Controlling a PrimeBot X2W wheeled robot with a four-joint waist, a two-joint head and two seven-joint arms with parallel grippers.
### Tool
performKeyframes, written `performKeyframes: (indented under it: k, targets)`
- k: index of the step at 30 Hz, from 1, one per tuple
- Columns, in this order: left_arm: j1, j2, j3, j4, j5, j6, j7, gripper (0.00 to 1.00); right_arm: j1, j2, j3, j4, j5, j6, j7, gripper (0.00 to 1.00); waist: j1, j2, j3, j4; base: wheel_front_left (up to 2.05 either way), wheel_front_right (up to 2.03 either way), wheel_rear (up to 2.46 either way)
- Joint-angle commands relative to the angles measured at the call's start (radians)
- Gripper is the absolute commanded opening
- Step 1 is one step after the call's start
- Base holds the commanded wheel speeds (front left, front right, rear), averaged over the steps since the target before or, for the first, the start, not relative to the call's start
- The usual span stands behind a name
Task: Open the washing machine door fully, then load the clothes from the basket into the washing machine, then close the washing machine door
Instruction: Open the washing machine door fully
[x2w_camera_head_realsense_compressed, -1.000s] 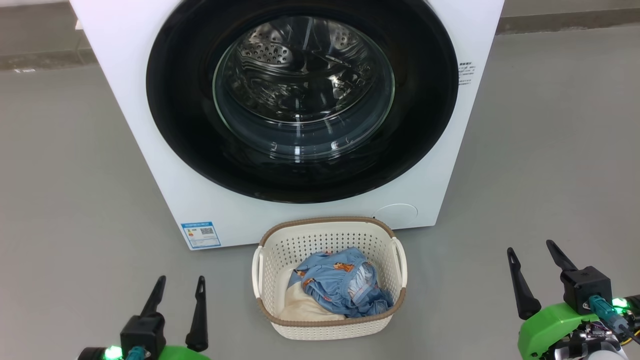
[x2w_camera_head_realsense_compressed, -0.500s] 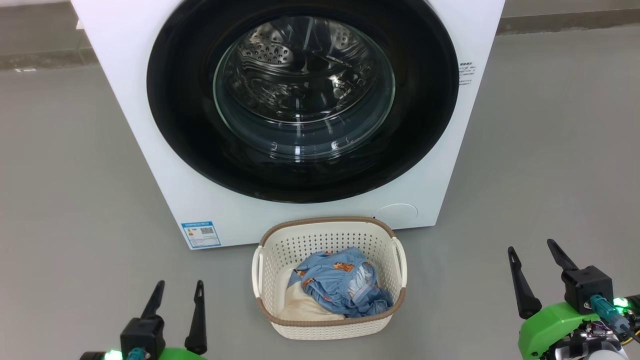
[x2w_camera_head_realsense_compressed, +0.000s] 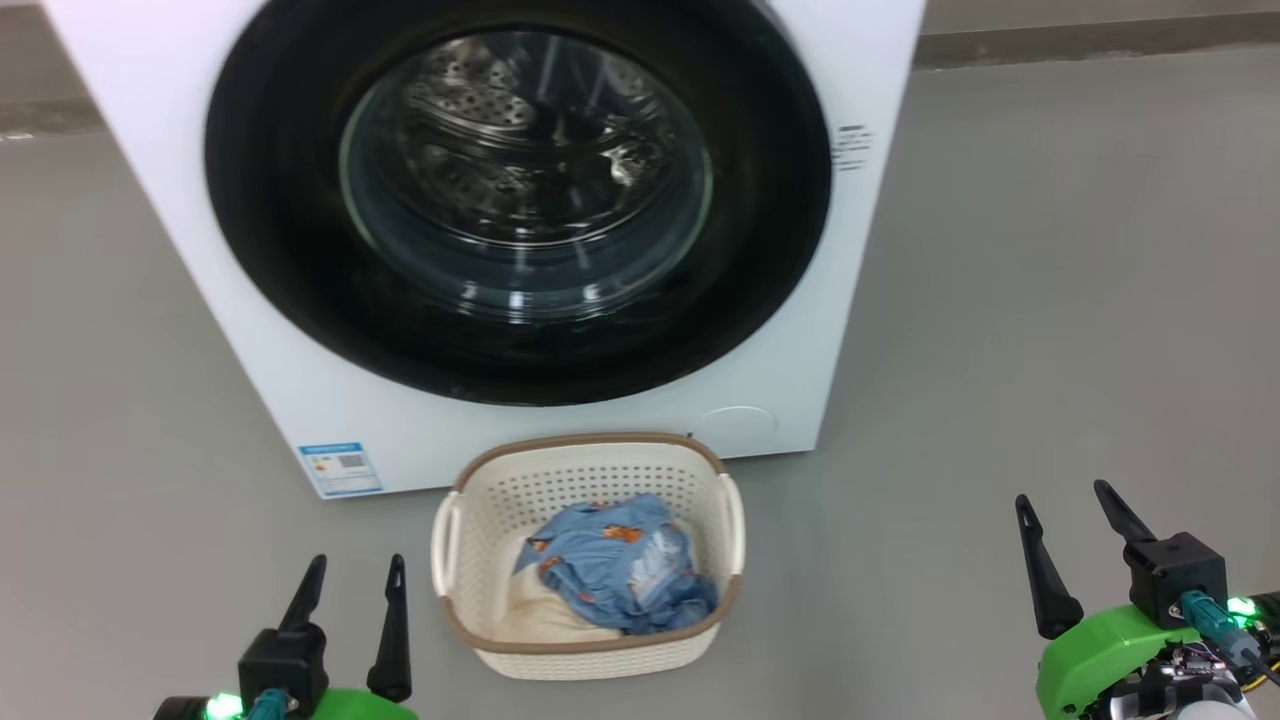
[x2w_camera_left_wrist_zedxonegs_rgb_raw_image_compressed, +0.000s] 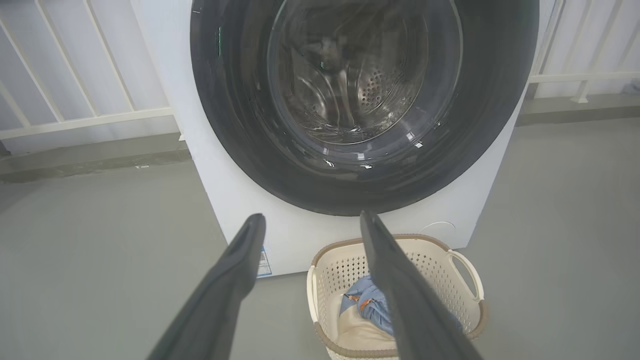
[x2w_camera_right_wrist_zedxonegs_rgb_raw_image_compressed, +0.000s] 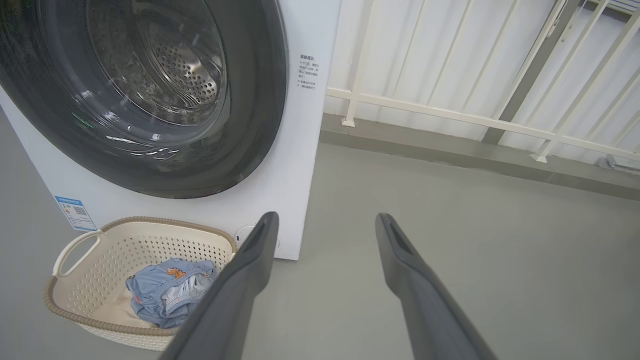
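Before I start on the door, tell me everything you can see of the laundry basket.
The basket is small, rectangular with rounded corners, cream plastic by its look, with perforated walls, a brown woven-look rim and a loop handle at each short end. It stands upright on the grey floor, close before the washing machine, below its shut door. Inside, a crumpled light blue garment lies on a cream garment.
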Motion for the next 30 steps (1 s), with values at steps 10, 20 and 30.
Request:
performKeyframes:
  k: [10,20,30]
  targets:
    - [-0.038,0.012,0.034,-0.052,-0.004,-0.014,-0.011,1.00,-0.041,-0.009,0.013,-0.025,-0.001,0.004,-0.012,1.00,0.0000,-0.0001,0.003,-0.003,0.99,0.99,-1.98]
    - [-0.029,0.006,0.039,-0.052,-0.005,-0.014,-0.011,1.00,-0.036,-0.005,0.008,-0.031,-0.001,0.004,-0.011,1.00,0.0000,-0.0001,0.003,-0.003,0.29,0.29,-0.58]
    - [-0.024,0.001,0.043,-0.048,-0.007,-0.019,-0.011,1.00,-0.036,-0.007,0.009,-0.033,0.002,0.004,-0.012,1.00,0.0000,-0.0001,0.002,-0.004,0.00,0.00,0.00]
